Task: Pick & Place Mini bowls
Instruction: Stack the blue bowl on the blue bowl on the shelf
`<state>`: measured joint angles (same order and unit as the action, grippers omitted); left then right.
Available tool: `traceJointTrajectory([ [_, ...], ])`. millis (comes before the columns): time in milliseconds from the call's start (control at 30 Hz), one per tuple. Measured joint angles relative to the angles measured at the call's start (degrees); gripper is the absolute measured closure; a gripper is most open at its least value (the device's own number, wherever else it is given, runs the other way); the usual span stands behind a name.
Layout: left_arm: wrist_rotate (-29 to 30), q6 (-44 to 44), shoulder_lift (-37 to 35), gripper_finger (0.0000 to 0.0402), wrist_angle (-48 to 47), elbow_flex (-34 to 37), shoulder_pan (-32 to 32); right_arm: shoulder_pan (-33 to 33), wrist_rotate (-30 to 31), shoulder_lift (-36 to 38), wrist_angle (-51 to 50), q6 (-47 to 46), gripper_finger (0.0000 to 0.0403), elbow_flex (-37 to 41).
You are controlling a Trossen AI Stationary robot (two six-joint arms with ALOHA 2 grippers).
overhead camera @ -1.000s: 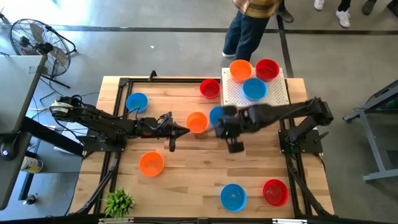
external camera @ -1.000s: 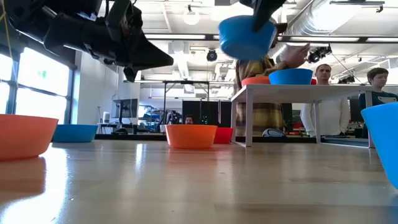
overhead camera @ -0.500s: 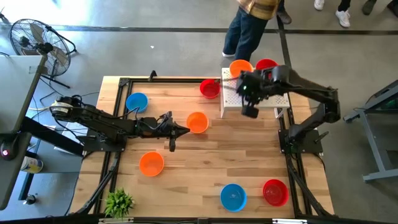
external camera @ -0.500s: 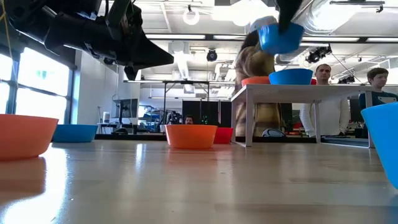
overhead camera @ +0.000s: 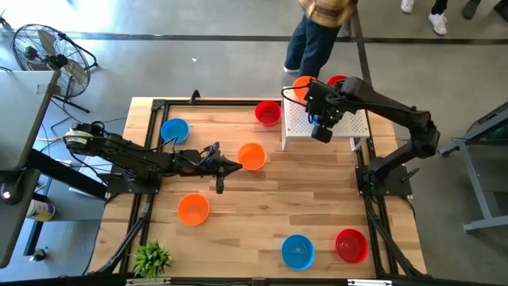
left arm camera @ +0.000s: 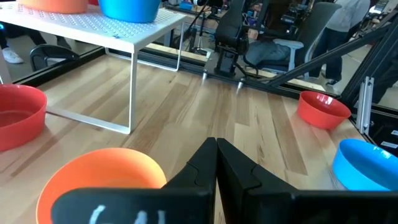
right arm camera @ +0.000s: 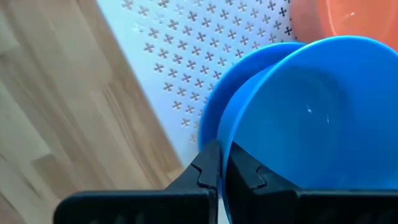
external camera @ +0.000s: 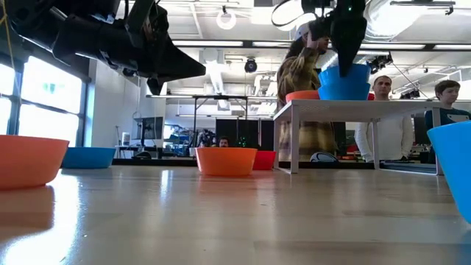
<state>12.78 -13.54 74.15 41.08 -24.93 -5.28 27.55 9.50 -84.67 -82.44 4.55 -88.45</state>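
My right gripper [overhead camera: 321,127] stands over the white perforated box [overhead camera: 295,127] at the table's far right and is shut on a blue mini bowl [right arm camera: 311,118]. That bowl sits in or just above a second blue bowl [right arm camera: 211,118] on the box. An orange bowl [overhead camera: 302,82] and a red one [overhead camera: 339,81] also stand on the box. My left gripper [overhead camera: 238,165] is shut and hovers mid-table beside an orange bowl [overhead camera: 252,156] without touching it. My right gripper pinches the blue bowl's rim [right arm camera: 225,140], one finger inside the bowl and one outside. The fingers [external camera: 346,44] come from above, pointing down. The bowl is nested in the blue bowl below [external camera: 344,90]; I cannot tell whether it rests on it.
More bowls stand on the table: blue [overhead camera: 175,129], red [overhead camera: 268,113], orange [overhead camera: 193,209], blue [overhead camera: 298,251], red [overhead camera: 351,245]. A small green plant [overhead camera: 151,258] is at the near left corner. A person [overhead camera: 317,32] stands beyond the far edge.
My right gripper has carried the blue bowl from the table's middle toward the far right, over the white box, and lowered it onto the blue bowl there, staying shut on it.
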Motion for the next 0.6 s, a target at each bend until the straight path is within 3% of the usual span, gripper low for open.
traceJointTrajectory([
  [367,-0.02,0.0,0.0,0.0401,-0.02,0.0,-0.02,0.72,-1.59,0.05,1.74,0.03,0.0399,0.59],
  [600,-0.87,0.0,0.0,0.0401,-0.02,0.0,-0.02,0.72,-2.86,0.03,1.77,0.01,0.0372,0.59],
])
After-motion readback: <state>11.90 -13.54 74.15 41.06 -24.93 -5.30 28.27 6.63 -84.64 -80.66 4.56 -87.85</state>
